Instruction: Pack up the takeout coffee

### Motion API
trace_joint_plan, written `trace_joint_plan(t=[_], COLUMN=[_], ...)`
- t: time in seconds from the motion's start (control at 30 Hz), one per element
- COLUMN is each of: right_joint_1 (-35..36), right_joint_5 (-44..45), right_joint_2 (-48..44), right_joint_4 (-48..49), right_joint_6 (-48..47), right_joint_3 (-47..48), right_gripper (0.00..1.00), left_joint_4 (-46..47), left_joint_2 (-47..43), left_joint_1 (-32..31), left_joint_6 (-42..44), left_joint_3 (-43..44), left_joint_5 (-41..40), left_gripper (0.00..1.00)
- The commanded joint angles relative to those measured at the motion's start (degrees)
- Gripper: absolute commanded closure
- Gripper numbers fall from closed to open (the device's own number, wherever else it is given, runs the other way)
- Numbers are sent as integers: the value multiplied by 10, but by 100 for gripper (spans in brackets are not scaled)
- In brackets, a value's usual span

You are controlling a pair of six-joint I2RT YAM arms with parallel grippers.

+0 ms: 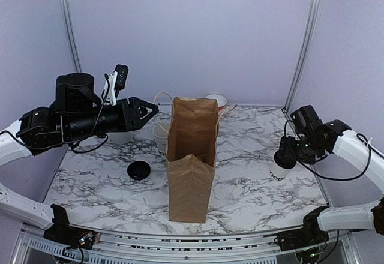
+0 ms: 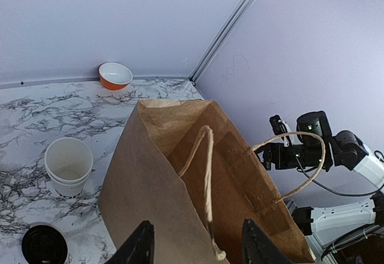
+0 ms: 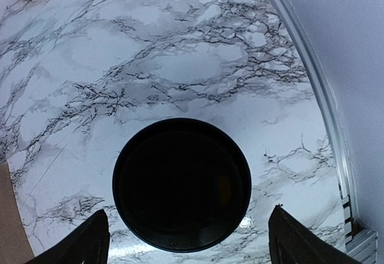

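Note:
The takeout coffee, a white paper cup [image 1: 279, 169] with dark lettering and a black lid [image 3: 182, 184], stands at the table's right side. My right gripper [image 3: 187, 216] hovers directly over it, open, with a finger on each side of the lid and a gap between each finger and the lid. A brown paper bag [image 1: 192, 156] stands upright and open in the middle. At the bag's top left edge is my left gripper [image 2: 196, 233], open. The bag's near twine handle [image 2: 208, 174] hangs loose between its fingers, touching neither.
A loose black lid [image 1: 138, 170] lies left of the bag. Nested white cups [image 2: 69, 165] stand behind the bag's left side, and another white cup [image 1: 120, 137] sits under the left arm. An orange bowl [image 2: 115, 75] is at the back wall. The table edge [image 3: 324, 126] runs close on the right.

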Motion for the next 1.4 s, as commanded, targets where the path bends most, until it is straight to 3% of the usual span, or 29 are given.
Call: trace_joint_plan(t=[0.0, 0.6, 1.2, 1.37], right_joint_1=[-35, -39, -39, -39], right_joint_5=[-34, -43, -38, -36], right_joint_2=[-6, 44, 72, 73], right_joint_4=[38, 56, 61, 54], right_joint_6=[-22, -51, -59, -63], right_joint_3=[-10, 1, -5, 3], right_gripper=[12, 23, 21, 26], left_joint_4=[-11, -6, -6, -6], left_joint_2=[-11, -5, 1, 3], left_joint_1=[15, 42, 43, 43], left_joint_6=[19, 18, 14, 13], left_joint_3=[18, 19, 22, 24], left_joint_5=[13, 43, 61, 64], left_gripper=[49, 48, 48, 48])
